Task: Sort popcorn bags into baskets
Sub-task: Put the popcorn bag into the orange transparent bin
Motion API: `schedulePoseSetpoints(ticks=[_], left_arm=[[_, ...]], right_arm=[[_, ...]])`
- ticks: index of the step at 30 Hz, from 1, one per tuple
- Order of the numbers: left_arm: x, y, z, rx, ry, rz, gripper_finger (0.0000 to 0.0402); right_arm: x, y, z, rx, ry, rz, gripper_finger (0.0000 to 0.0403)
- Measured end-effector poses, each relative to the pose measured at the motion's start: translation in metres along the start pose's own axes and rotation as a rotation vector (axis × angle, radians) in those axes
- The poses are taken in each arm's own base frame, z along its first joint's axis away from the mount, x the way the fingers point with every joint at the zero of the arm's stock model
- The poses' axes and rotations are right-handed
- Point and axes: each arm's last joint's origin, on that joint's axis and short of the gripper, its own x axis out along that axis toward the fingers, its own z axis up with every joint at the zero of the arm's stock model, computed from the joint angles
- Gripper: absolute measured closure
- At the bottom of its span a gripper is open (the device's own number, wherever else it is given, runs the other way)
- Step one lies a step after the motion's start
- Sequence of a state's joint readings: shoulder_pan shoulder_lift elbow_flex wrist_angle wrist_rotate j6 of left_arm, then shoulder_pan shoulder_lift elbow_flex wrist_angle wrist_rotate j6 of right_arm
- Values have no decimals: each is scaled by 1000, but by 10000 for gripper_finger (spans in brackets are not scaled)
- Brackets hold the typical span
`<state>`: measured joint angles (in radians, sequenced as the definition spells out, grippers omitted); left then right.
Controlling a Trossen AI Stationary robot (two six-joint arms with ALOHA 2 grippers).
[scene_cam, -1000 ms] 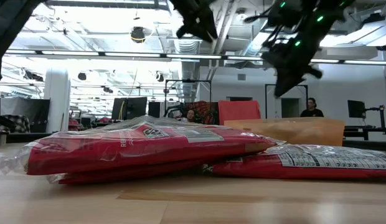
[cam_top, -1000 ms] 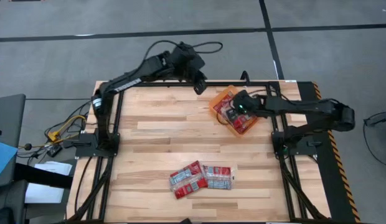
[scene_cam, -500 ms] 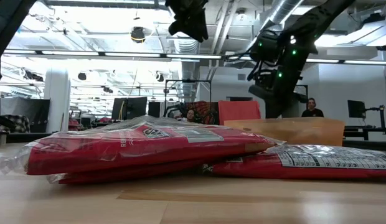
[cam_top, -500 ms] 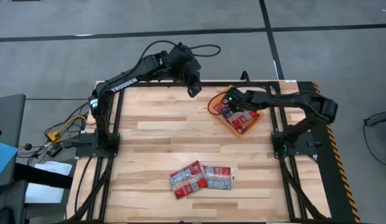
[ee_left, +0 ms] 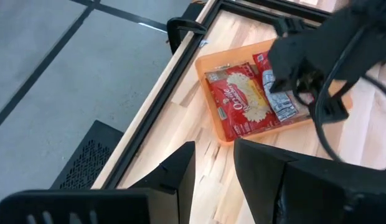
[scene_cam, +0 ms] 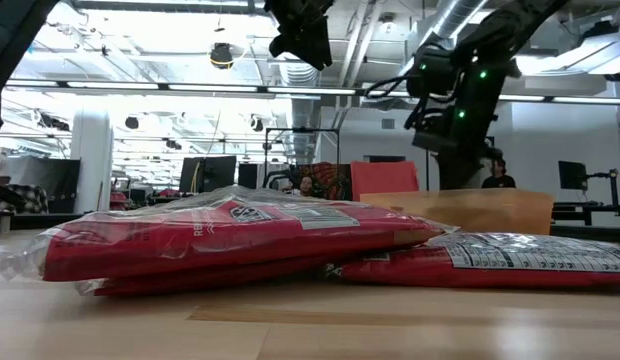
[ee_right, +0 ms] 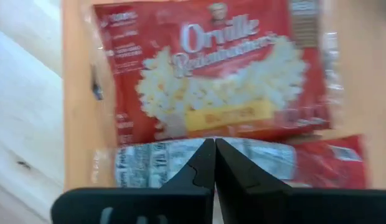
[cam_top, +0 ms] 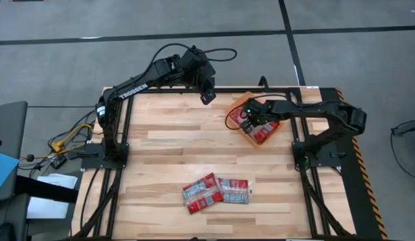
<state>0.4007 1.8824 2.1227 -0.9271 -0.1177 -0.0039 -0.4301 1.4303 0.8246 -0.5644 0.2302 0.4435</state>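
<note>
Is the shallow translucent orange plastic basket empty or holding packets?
Holding packets: the orange basket has red popcorn bags lying flat inside, under the right gripper.

grey floor [cam_top: 73,40], wooden table [cam_top: 167,147], bright ceiling lights [scene_cam: 140,90], white column [scene_cam: 90,150]

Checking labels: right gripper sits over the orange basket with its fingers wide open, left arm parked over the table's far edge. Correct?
Not quite. The right gripper does sit over the shallow translucent orange plastic basket, but its fingers are shut, pressed together, not wide open; the right wrist view shows this. The left gripper is indeed over the table's far edge.
</note>
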Motion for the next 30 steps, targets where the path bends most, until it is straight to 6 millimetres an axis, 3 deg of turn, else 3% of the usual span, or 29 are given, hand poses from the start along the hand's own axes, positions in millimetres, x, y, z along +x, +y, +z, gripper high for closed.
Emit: schedulePoseSetpoints(ticks=[6,12,17,21,26,30], left_arm=[[0,-1,-2,-5,25,-30,302],[-5,-15,-32,-12,331,-305,302],[-1,-56,-70,38,588,-421,302],[-8,-96,-104,112,683,-465,302],[-17,-145,-152,127,656,-520,291],[-15,-174,-186,77,617,-546,253]], right_arm=[[-16,-8,-6,6,24,-19,372],[-47,-5,-16,-19,-18,64,384],[-89,-7,-35,17,-57,191,376],[-118,-8,-53,56,-87,306,361],[-139,-6,-68,46,-119,410,357],[-143,-2,-75,-3,-113,440,360]])
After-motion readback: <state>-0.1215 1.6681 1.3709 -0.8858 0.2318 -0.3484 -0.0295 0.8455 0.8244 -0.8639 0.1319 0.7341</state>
